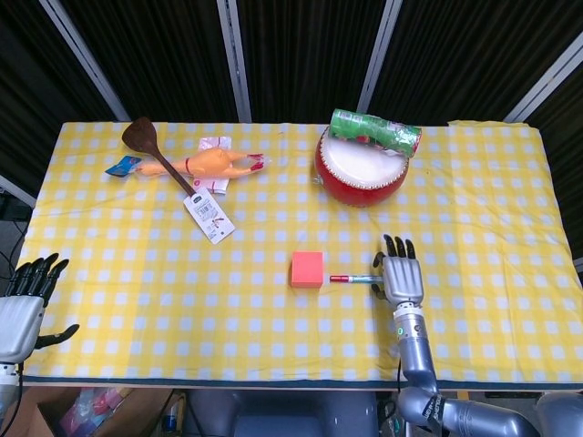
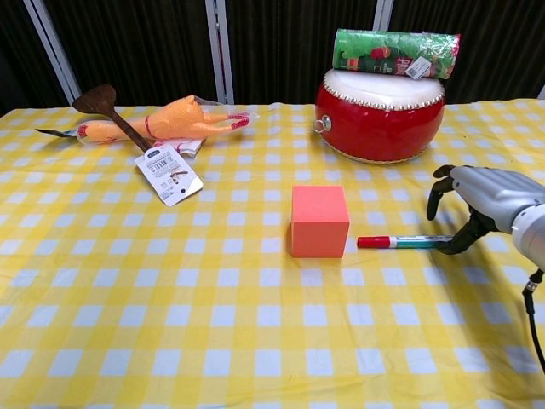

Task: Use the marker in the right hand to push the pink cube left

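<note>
- Sitting near the middle of the yellow checked tablecloth (image 2: 128, 341), the pink cube (image 2: 319, 221) rests flat, with the red cap of the marker (image 2: 400, 242) pointing at its right side, a small gap between them
- The marker lies flat on the cloth; its far end reaches the right hand (image 2: 485, 194), where a dark thumb tip meets the barrel's end
- The right hand's other fingers (image 1: 395, 247) are bent and curve down over the cloth in the chest view; whether the marker is truly pinched or only touched cannot be told
- The left hand (image 1: 20, 305) hangs off the table's near left corner, fingers apart and pointing up, thumb out to the side, holding nothing
- Behind the cube stands a red drum (image 2: 380, 114) with a white top, and a green roll (image 2: 395, 50) lies across it
- At the far left lie a rubber chicken (image 2: 170, 119), a dark wooden spatula (image 2: 109, 106) with a white tag (image 2: 169, 175), all well apart from the cube
</note>
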You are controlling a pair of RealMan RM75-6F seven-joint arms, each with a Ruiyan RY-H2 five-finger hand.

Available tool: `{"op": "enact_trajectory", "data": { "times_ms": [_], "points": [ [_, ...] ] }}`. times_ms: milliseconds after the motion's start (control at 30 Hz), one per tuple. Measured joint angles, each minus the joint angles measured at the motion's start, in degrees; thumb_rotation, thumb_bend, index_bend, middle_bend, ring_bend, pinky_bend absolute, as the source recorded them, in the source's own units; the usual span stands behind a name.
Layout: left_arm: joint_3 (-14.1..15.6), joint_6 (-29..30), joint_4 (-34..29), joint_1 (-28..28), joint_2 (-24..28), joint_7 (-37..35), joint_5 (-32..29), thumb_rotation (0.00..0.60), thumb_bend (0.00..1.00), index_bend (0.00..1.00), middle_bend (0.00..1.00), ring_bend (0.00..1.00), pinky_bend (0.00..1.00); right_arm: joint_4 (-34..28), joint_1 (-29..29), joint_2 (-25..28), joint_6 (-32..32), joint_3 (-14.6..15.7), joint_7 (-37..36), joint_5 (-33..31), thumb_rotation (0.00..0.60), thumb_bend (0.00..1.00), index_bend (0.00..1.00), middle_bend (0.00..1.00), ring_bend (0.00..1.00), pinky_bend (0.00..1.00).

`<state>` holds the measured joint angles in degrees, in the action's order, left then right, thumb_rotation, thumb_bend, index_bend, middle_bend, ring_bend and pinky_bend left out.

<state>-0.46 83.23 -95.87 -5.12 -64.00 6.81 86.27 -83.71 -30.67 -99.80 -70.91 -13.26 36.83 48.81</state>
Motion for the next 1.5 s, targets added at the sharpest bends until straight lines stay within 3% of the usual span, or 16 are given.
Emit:
{"op": "enact_trajectory", "data": {
  "times_ms": [600, 933, 1500],
  "points": [
    [-0.1, 0.1, 0.0, 0.2, 0.2, -0.2, -0.5, 0.600, 0.00, 0.00, 0.00, 0.00, 0.00, 3.9, -0.1, -1.2, 1.9, 0.1, -1.6, -0.2, 0.600, 0.32, 0.52, 0.13, 0.00, 0.00],
    [-0.2, 0.3, -0.1, 0.3, 0.3, -0.5, -0.8, 0.600, 0.00, 0.00, 0.00, 0.00, 0.00, 5.5, -0.3, -2.2, 2.8, 0.6, -2.6, 0.7, 0.600, 0.49, 0.64, 0.17, 0.00, 0.00],
    [-0.2, 0.3, -0.1, 0.5, 0.5, -1.0, -0.9, 0.600, 0.00, 0.00, 0.00, 0.00, 0.00, 4.3, 0.1, 1.0, 1.7, 0.4, -3.4, 3.4, 0.600, 0.50, 0.64, 0.17, 0.00, 0.00]
  ]
}}
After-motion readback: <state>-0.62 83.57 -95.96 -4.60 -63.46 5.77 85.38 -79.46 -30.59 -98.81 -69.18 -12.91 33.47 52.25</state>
